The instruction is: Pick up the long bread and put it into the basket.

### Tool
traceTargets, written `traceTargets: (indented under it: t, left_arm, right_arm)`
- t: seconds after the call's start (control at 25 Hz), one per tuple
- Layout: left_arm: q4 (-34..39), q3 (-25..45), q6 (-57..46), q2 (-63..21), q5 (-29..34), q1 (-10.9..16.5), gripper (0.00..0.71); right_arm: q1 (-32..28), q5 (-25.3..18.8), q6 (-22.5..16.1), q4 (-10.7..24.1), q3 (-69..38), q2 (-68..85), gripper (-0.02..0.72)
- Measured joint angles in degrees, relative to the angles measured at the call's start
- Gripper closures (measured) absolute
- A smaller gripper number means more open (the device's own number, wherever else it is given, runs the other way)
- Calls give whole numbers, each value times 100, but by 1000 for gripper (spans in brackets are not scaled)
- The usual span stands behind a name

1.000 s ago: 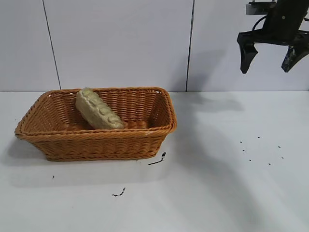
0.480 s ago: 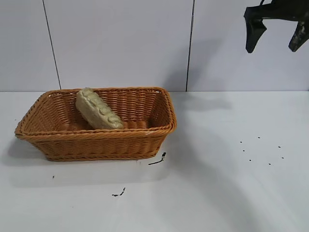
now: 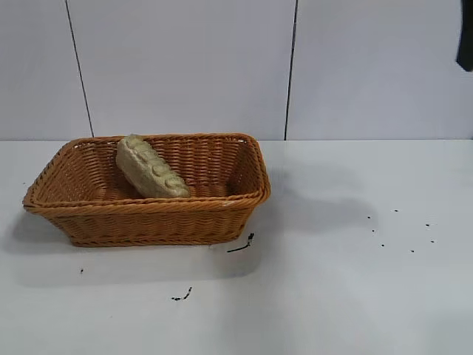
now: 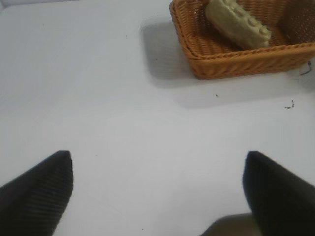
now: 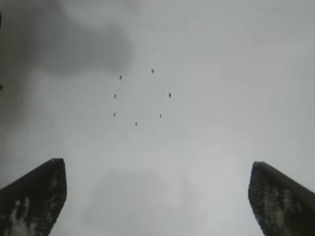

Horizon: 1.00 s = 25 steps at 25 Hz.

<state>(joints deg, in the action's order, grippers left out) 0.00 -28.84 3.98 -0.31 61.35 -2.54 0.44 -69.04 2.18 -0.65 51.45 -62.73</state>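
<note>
The long bread (image 3: 150,168) lies tilted inside the orange-brown wicker basket (image 3: 148,218), leaning on its back-left wall. Both also show in the left wrist view, the bread (image 4: 237,23) in the basket (image 4: 236,59). My right gripper (image 5: 157,196) is open and empty, high above the table's right side; only a dark tip of it (image 3: 465,44) shows at the exterior view's upper right edge. My left gripper (image 4: 157,191) is open and empty over bare table, well away from the basket, and is out of the exterior view.
The white table (image 3: 355,296) carries small black specks at the right (image 3: 399,229) and short black marks near the basket's front corner (image 3: 242,244) and in front of it (image 3: 182,296). A white panelled wall stands behind.
My right gripper has risen and moved right, almost out of the exterior view. The bread and basket have not moved.
</note>
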Motion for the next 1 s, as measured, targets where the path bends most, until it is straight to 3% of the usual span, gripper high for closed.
traceTargets:
  t: [0.32, 0.48, 0.72, 1.0]
  left_arm:
    - [0, 0, 0, 0, 0, 0, 14]
    - [0, 0, 0, 0, 0, 0, 14]
    - [0, 0, 0, 0, 0, 0, 14]
    - [0, 0, 0, 0, 0, 0, 14]
  right_arm:
    - [0, 683, 37, -17, -2139, 2841, 10]
    - [0, 948, -6, -134, -2317, 4272, 10]
    - [0, 1002, -11, -149, -2341, 5848, 10]
    - [24, 996, -11, -149, -2341, 6305, 10]
